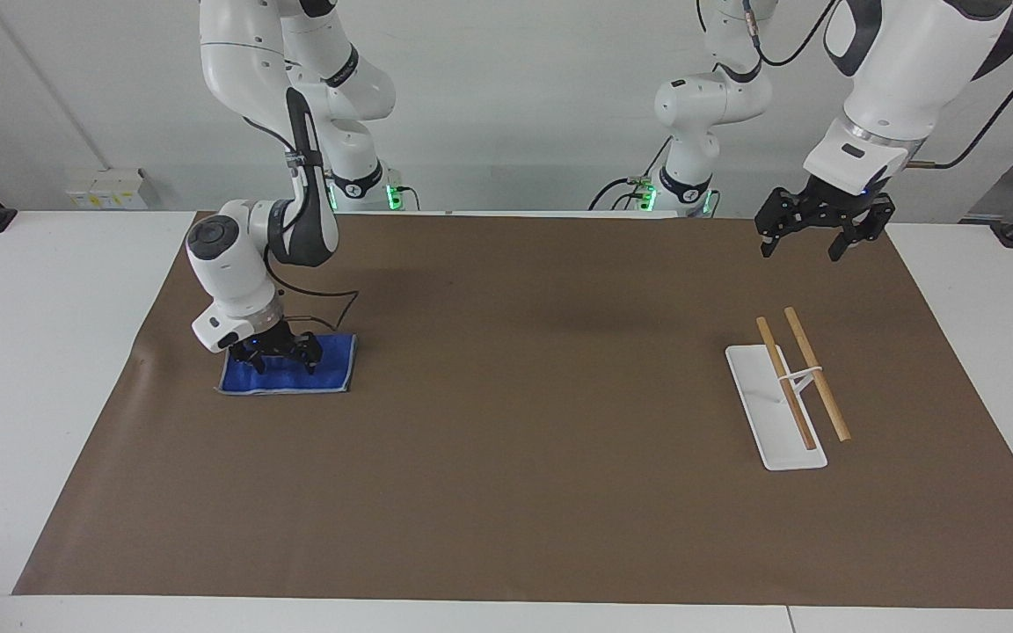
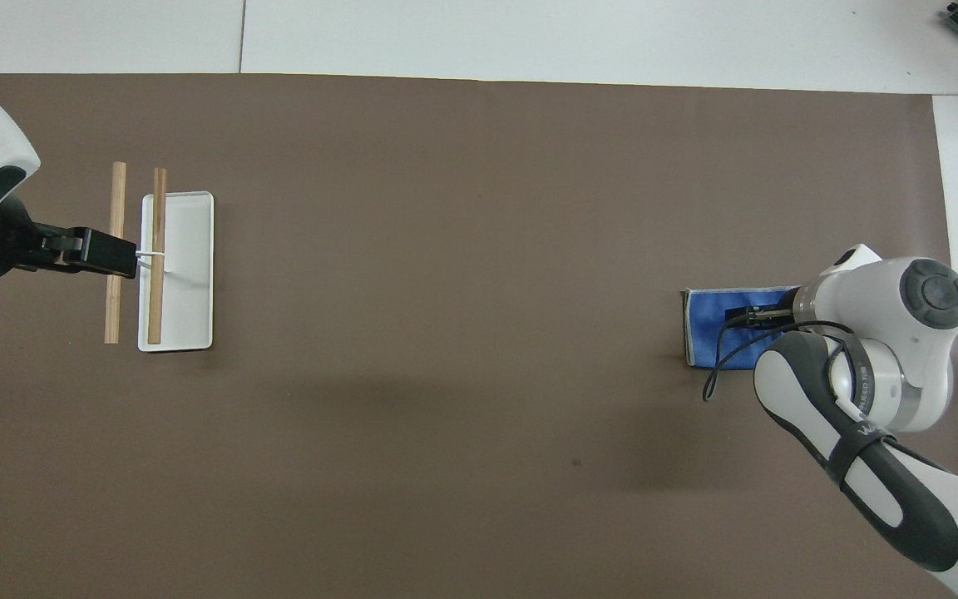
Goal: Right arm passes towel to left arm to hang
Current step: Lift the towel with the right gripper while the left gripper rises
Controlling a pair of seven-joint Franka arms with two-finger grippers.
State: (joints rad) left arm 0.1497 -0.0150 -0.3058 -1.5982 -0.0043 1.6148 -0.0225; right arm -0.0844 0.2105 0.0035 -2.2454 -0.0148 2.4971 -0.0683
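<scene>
right gripper [image 1: 276, 359]: jaws spread, down on the towel [image 1: 331, 367] | towel: flat on the mat [image 1: 506, 492], 9 o'clock in the facing view | left gripper [image 1: 811, 244]: spread, empty, waiting above the rack [image 1: 775, 409], 3 o'clock

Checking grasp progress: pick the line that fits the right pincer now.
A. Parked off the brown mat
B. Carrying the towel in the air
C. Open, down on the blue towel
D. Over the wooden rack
C: the right pincer stands open, down on the towel, which lies flat on the mat.
</scene>
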